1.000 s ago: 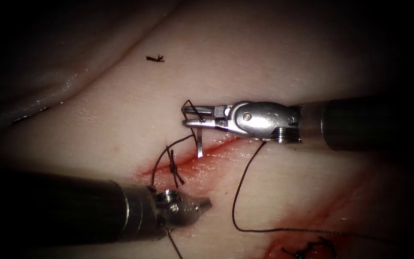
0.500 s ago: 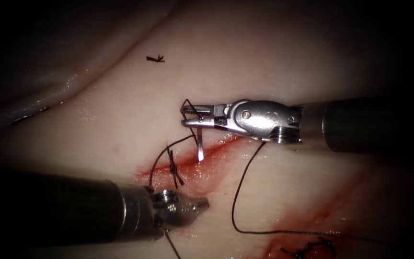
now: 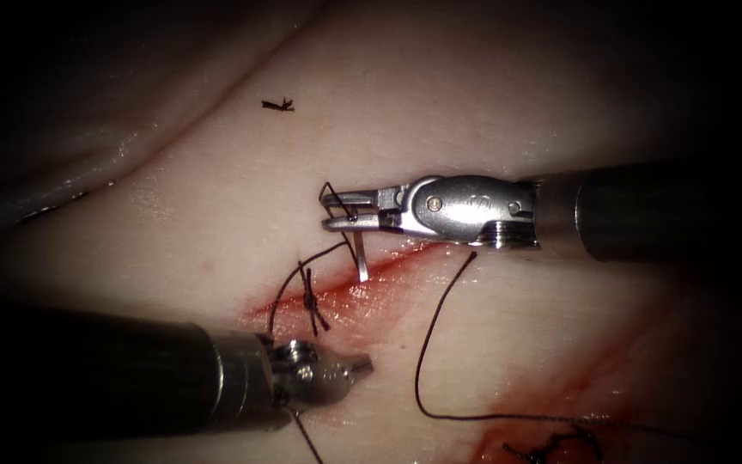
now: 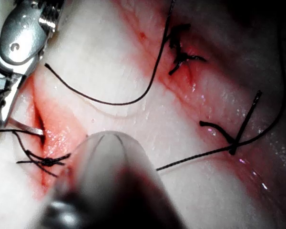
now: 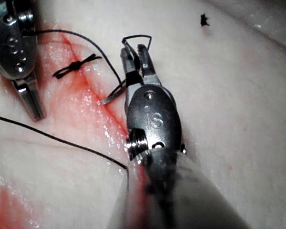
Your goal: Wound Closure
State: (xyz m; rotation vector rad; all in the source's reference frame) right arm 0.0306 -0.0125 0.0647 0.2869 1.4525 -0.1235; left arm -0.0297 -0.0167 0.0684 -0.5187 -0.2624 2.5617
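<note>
My right tool [image 3: 326, 210] reaches in from the right, above the cut [image 3: 388, 273], its jaws shut on the curved needle [image 3: 359, 258]. The needle hangs down from the jaws and its lower end rests at the cut's upper edge; I cannot tell whether it is in the tissue. The needle [image 5: 113, 97] also shows in the right wrist view beside my right tool [image 5: 133, 50]. Dark thread [image 3: 427, 344] loops over the jaws and trails across the tissue to the lower right. My left tool [image 3: 369, 364] lies below the cut, jaws shut on nothing that I can see.
A tied stitch [image 3: 309, 299] crosses the cut's left end, close above the left tool. Another knot [image 3: 551, 447] sits in red fluid at the lower right. A cut scrap of thread [image 3: 278, 105] lies on the tissue far above.
The right tool has shifted slightly left and tilted, with the needle's lower end staying at the cut. The left tool has drawn back a little to the left.
</note>
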